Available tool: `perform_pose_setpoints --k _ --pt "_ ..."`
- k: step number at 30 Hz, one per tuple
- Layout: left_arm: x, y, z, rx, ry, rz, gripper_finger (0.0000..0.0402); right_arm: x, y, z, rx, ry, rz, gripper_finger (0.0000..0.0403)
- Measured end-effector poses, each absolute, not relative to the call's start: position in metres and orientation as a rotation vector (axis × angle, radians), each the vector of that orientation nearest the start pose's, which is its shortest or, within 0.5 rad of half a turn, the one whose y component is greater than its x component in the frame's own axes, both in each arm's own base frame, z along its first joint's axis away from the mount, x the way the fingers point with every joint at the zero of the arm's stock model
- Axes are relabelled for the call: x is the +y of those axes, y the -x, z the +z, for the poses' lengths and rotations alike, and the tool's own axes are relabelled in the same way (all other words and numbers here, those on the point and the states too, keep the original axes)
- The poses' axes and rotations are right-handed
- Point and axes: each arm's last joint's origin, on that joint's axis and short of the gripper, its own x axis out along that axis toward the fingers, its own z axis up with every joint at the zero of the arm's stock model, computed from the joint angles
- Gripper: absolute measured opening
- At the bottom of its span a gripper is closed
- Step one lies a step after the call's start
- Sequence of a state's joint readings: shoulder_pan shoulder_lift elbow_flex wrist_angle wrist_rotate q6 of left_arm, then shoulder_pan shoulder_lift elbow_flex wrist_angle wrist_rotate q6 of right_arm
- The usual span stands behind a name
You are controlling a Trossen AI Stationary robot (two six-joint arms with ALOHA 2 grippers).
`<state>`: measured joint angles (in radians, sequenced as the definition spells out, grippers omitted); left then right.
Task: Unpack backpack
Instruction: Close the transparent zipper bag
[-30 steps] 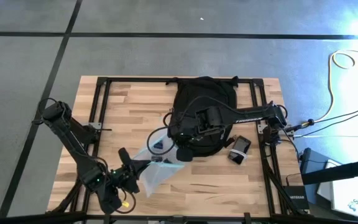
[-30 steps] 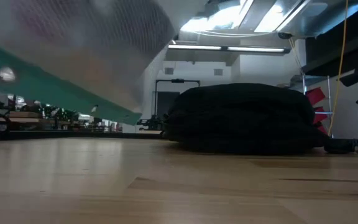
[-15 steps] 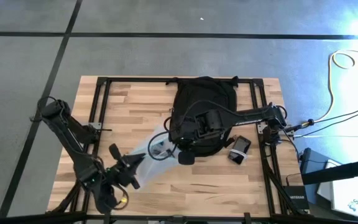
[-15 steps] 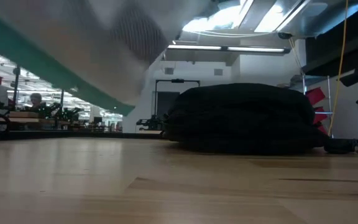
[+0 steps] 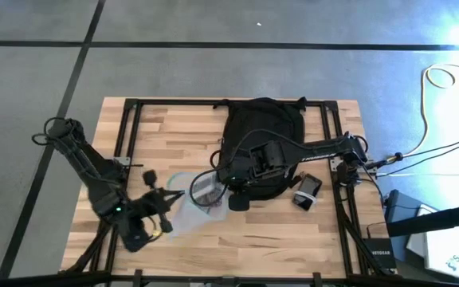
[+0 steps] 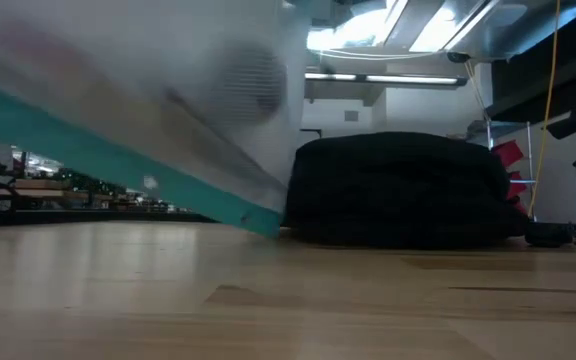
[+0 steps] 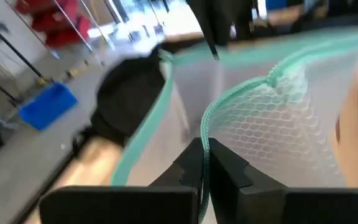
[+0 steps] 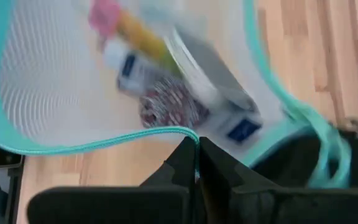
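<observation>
**Over the wooden table: pouch stretched between two grippers**

Toward the table's point(image 5: 158, 135) far edge lies the black backpack point(image 5: 263, 131). Beside its near side hangs a mesh pouch point(image 5: 188, 199) — teal-edged, pinched by the left gripper point(image 7: 204, 163) and right gripper point(image 8: 197, 160), each clamped tight on its edge.

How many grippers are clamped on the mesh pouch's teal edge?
2. The left gripper pinches the mesh pouch at its end away from the backpack; the right gripper pinches the edge beside the backpack.
</observation>
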<state>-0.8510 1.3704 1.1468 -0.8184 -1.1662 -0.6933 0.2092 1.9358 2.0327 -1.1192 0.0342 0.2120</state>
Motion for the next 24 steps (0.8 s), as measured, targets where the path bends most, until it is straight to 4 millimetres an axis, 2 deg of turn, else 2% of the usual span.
perform_pose_setpoints --k 7,18,24 --pt "-0.172 -0.212 0.284 0.536 -0.186 0.33 0.0 0.082 -0.397 0.353 0.997 -0.068 0.057 0.0" --pt "-0.181 -0.207 0.289 0.538 -0.341 0.228 0.0 0.083 -0.394 0.351 1.026 -0.062 0.055 0.0" --pt "-0.183 -0.205 0.289 0.536 -0.329 0.224 0.0 0.083 -0.395 0.352 1.016 -0.085 0.045 0.0"
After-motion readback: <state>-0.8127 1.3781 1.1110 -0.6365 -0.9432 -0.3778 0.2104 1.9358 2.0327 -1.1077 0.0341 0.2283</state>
